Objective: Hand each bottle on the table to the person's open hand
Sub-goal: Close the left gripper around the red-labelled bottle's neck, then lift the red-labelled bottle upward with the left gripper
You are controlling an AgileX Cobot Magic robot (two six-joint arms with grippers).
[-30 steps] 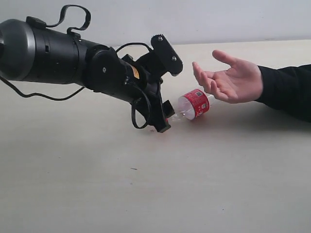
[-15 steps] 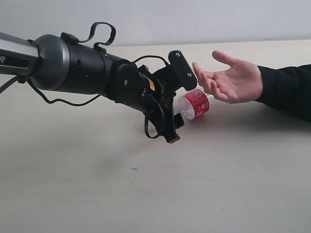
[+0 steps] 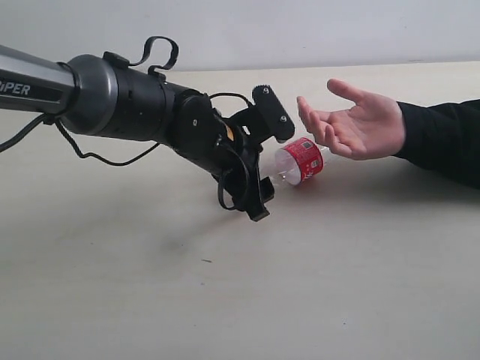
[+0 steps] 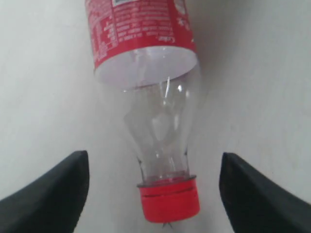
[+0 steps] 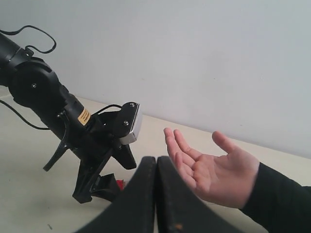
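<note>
A clear bottle with a red label (image 3: pixel 300 160) and red cap (image 4: pixel 170 204) lies on its side on the beige table (image 3: pixel 225 300), just below the person's open hand (image 3: pixel 360 124). My left gripper (image 3: pixel 262 191) is open at the bottle's cap end. Its two black fingers (image 4: pixel 53 194) stand on either side of the cap, apart from it. A sliver of the red cap (image 5: pixel 119 184) shows under that gripper in the right wrist view. My right gripper (image 5: pixel 156 162) is shut with nothing in it and is out of the exterior view. The other bottles are out of view.
The person's black sleeve (image 3: pixel 442 139) rests along the table's right side. The palm (image 5: pixel 214 172) faces up with its fingers toward my left arm (image 3: pixel 120 105). A pale wall (image 3: pixel 300 30) rises behind the table.
The left arm moved right and down toward the bottle's cap end, then eased back a little. Bottle and hand stayed still.
</note>
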